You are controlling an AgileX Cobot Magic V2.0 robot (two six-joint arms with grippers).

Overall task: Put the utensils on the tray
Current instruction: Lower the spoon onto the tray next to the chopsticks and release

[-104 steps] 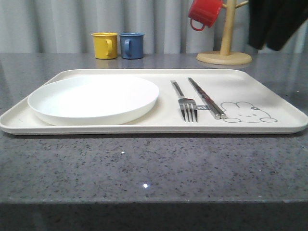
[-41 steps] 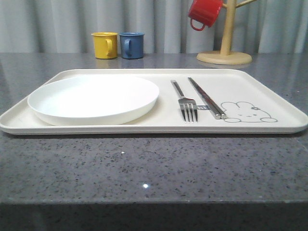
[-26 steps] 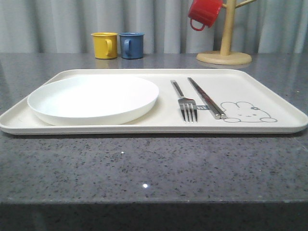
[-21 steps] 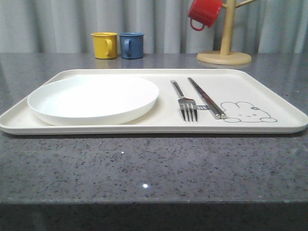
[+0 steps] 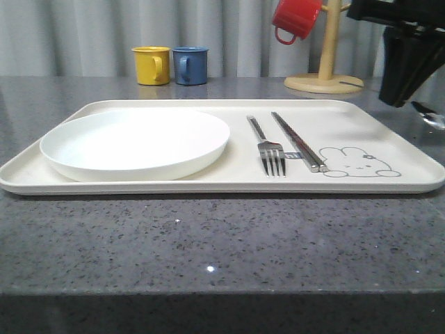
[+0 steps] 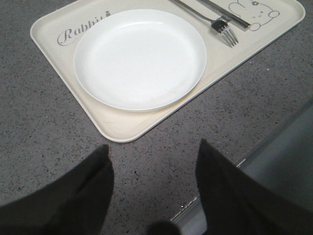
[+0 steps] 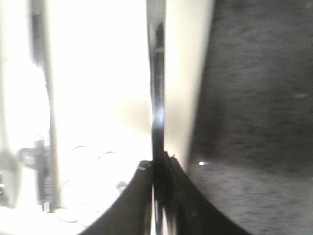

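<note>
Spoon (image 7: 157,98) pinched between right gripper (image 7: 157,196) fingers, handle running out over tray (image 5: 389,132) right edge; bowl probably glint at (image 5: 432,120), blurred. Fork (image 5: 270,149) and chopsticks (image 5: 299,142) lie side by side on tray, right of plate (image 5: 135,142). Left gripper (image 6: 151,196) wide apart above table (image 6: 49,147), near tray corner.

Bench (image 5: 208,243): speckled grey stone look, smooth, slightly glossy with small glints. Tray (image 5: 389,132): cream, matt, plastic-like. Plate (image 5: 132,142): white, smooth, soft sheen. Fork (image 5: 268,147) and chopsticks (image 5: 297,141): polished silver metal, mirror-bright. Spoon (image 7: 157,98): same shiny metal, clamped in the right tool (image 7: 157,196), black and matt. Mug stand (image 5: 325,66): pale bare wood. Red mug (image 5: 295,19): glossy.
</note>
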